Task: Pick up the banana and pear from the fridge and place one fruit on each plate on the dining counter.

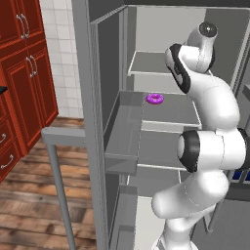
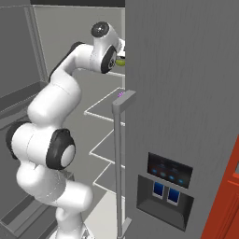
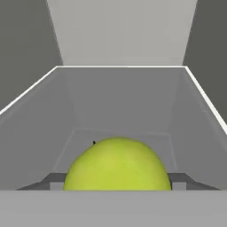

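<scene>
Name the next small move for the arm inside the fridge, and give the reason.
Probably close the fingers on the pear: in the hand view it sits low and centred, right against the camera, on the fridge shelf. Whether the fingers already touch it is hidden.

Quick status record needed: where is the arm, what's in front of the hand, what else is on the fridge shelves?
arm: reaching into the open fridge, upper shelf level
pear: yellow-green, close in front of the hand camera, low in the hand view; a sliver shows by the wrist in the right base view
gripper: fingertips hidden, state cannot be told
doughnut: purple, on a middle shelf
fridge door: open, dispenser panel facing the right base camera
</scene>
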